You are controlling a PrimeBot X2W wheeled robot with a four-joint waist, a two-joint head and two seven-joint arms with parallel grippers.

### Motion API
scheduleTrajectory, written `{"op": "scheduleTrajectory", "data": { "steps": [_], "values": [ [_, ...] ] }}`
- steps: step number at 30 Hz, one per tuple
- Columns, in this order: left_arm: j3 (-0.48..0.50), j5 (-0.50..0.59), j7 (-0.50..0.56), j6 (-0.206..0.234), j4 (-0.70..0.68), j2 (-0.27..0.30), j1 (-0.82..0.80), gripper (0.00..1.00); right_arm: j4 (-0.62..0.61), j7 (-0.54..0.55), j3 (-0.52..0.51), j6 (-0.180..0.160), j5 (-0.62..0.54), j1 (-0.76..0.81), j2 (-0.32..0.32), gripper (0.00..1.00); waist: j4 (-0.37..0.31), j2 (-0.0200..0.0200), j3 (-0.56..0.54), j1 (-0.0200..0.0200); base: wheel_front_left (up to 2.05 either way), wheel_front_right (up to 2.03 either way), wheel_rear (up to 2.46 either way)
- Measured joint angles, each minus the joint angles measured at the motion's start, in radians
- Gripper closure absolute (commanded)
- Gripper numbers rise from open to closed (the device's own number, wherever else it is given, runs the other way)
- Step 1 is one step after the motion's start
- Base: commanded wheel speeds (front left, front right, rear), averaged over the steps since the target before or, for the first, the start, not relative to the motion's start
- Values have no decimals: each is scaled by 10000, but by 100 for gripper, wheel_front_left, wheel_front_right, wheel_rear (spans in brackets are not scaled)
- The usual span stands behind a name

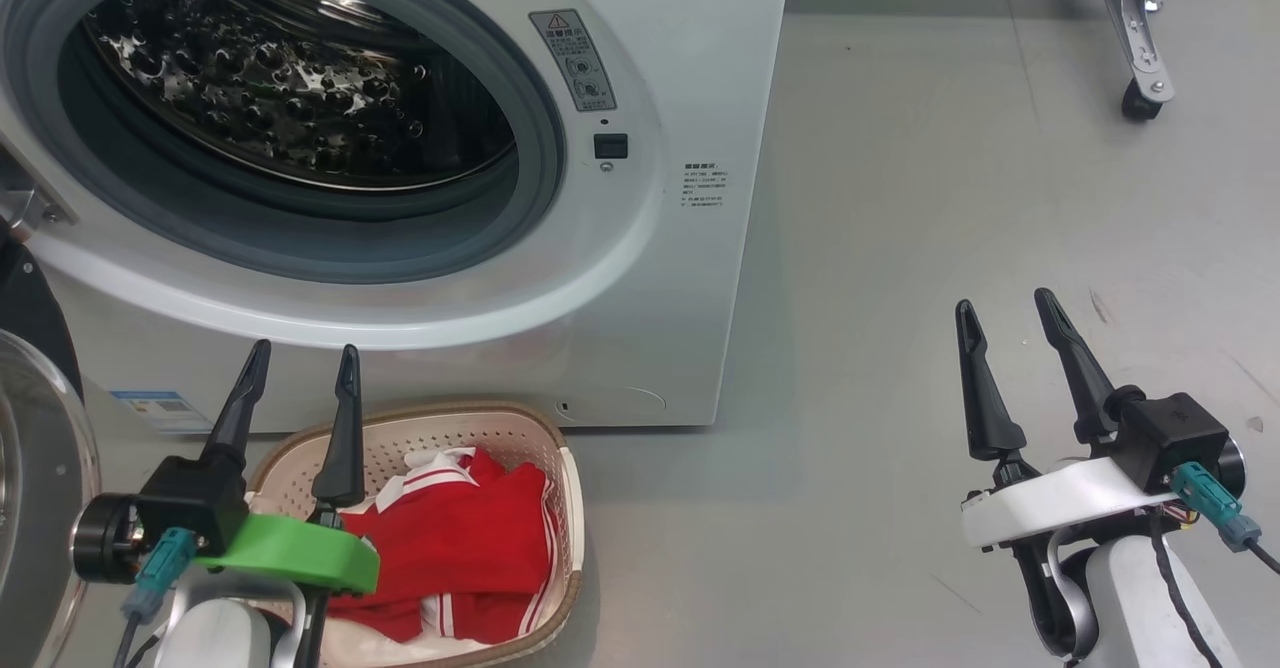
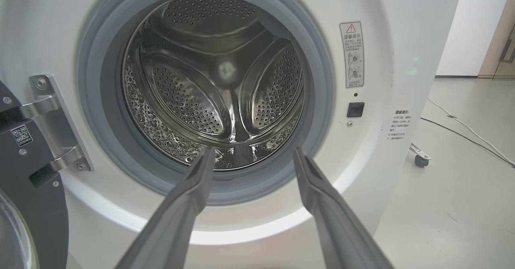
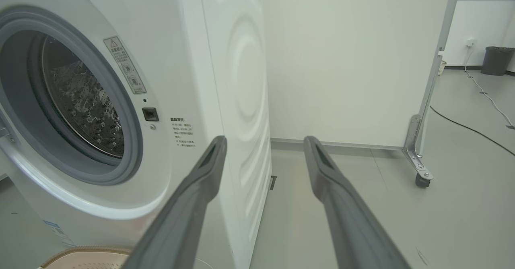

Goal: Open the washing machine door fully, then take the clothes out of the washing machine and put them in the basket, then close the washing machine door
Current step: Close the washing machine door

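Observation:
The washing machine (image 1: 690,68) (image 2: 406,27) (image 3: 225,59) stands with its grey-rimmed drum mouth (image 1: 290,118) (image 2: 209,83) uncovered, and the steel drum inside looks bare. The washing machine door (image 1: 30,468) (image 2: 24,220) is swung out at the far left, black rim and glass bowl partly cut off. Red clothes (image 1: 460,538) with white stripes lie in the cream basket (image 1: 565,508) (image 3: 80,257) on the floor below the mouth. My left gripper (image 1: 305,366) (image 2: 251,153) is open above the basket, fingers toward the drum mouth. My right gripper (image 1: 1005,306) (image 3: 263,140) is open over the floor, right of the machine.
A white partition panel (image 3: 346,59) on a metal foot with a caster (image 1: 1140,98) (image 3: 422,179) stands behind and right of the machine. Cables (image 2: 466,132) (image 3: 483,92) run across the grey floor. A dark bin (image 3: 497,59) sits by the far wall.

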Motion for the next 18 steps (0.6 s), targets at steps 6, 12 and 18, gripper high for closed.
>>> {"op": "scheduleTrajectory", "data": {
  "steps": [6,12,18],
  "values": [
    [0,-2,0,0,-38,0,0,0,-15,0,-10,0,0,0,0,0,-7,0,70,0,0,0,0],
    [-4,-2,0,0,-35,-2,1,0,-10,0,-13,0,0,0,2,0,9,0,127,0,0,0,0],
    [2,-2,0,15,-13,-4,4,0,-2,0,2,0,0,-1,2,0,15,0,127,0,0,1,-1]
  ]
}}
